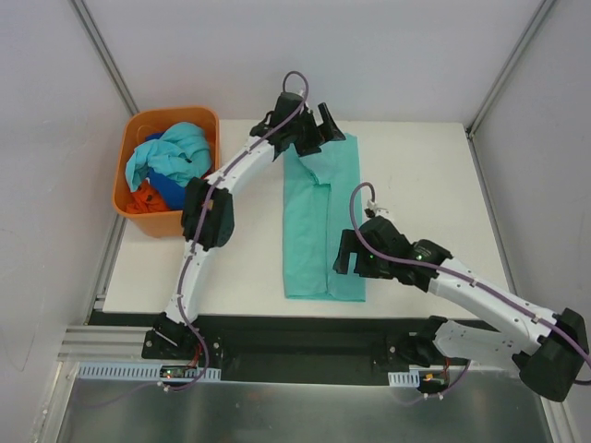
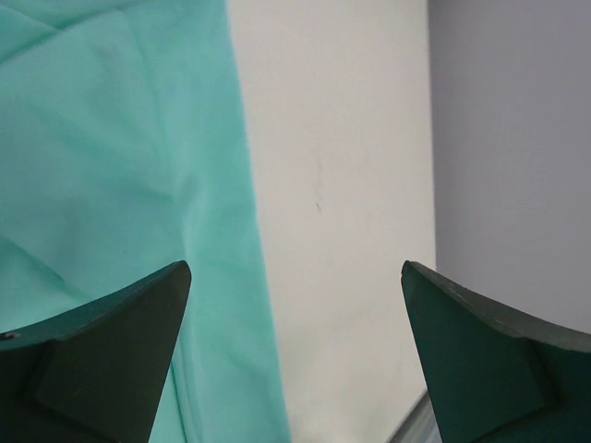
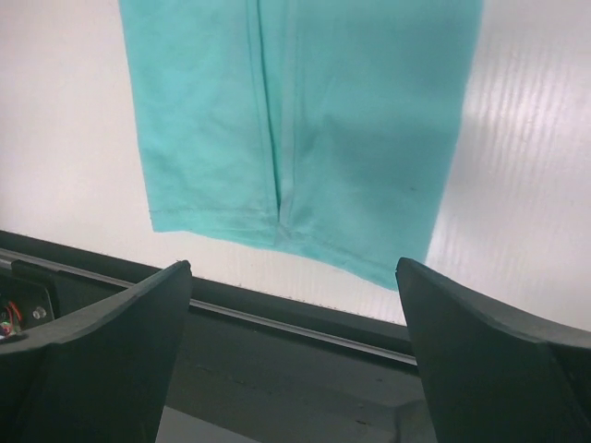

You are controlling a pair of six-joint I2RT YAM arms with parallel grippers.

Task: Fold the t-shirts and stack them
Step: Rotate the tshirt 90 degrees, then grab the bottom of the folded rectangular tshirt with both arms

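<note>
Top external view: where is the green shirt?

— Folded in a long strip on the table. Other shirts are heaped in the basket, left of it.

— The grippers?

— Left gripper at its far end, right gripper by its near right edge. Both spread wide, holding nothing.

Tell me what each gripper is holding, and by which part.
Nothing is held. The left gripper and right gripper are both open and empty above the green shirt.
</note>
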